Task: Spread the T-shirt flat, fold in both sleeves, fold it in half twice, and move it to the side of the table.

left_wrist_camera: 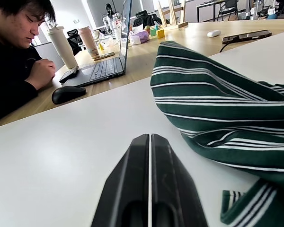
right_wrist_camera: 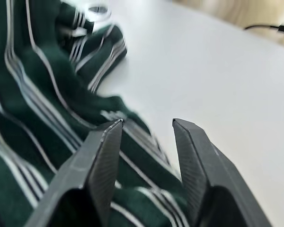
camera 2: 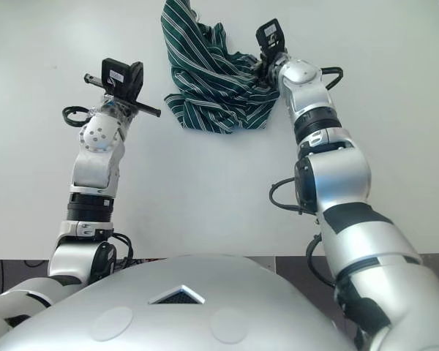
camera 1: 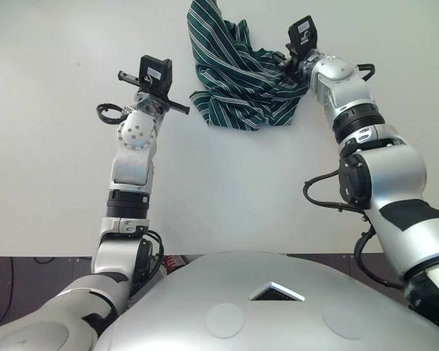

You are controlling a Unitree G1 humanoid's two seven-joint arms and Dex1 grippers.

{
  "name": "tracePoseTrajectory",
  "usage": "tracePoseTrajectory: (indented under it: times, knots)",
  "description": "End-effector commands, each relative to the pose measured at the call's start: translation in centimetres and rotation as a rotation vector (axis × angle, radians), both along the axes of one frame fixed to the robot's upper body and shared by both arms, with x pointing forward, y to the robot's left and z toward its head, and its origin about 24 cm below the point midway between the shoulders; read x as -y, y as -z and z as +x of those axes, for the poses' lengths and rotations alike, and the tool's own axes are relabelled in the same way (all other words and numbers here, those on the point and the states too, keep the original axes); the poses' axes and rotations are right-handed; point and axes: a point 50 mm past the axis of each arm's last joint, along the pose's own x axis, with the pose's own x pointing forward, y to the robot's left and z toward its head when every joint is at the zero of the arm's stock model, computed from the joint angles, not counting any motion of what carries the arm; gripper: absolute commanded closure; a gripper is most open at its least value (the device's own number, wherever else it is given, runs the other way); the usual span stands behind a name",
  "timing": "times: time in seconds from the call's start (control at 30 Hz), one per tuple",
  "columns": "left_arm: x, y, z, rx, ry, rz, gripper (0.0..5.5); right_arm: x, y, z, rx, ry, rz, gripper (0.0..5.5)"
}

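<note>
Soft, light T-shirt heaped at the far middle of the worktop; your left hand, pressed together, sits near it, and your right hand is spread over its edge, so pinch a hem and expect limp cloth.

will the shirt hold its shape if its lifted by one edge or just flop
Probably floppy: the shirt lies crumpled in soft folds, so a lifted edge would likely drape and trail. It looks like thin cloth, so likely light. Pushed across the smooth table, it would probably bunch up rather than slide whole.
</note>
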Motion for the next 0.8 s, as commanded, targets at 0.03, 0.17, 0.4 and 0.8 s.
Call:
tracePoseTrajectory:
  times: [0.03,0.17,0.4,0.8]
  knots:
    - [0.5,-0.2,0.1,0.008,0.021,0.011,5.5,0.8,1.6,-0.9,-0.146,0.029,0.019,3.57]
    - [0.5,-0.3,0.1,0.008,0.025,0.013,5.5,1.5,3.6,-2.0,-0.255,0.098,0.023,3.57]
    - [0.2,-0.4,-0.1,0.007,0.028,0.024,5.5,1.0,6.2,-4.2,-0.38,0.018,0.028,4.56]
    - [-3.4,-3.1,1.6,0.071,-0.031,0.063,5.5,-0.8,-3.1,-2.0,0.505,-0.259,-0.111,5.5]
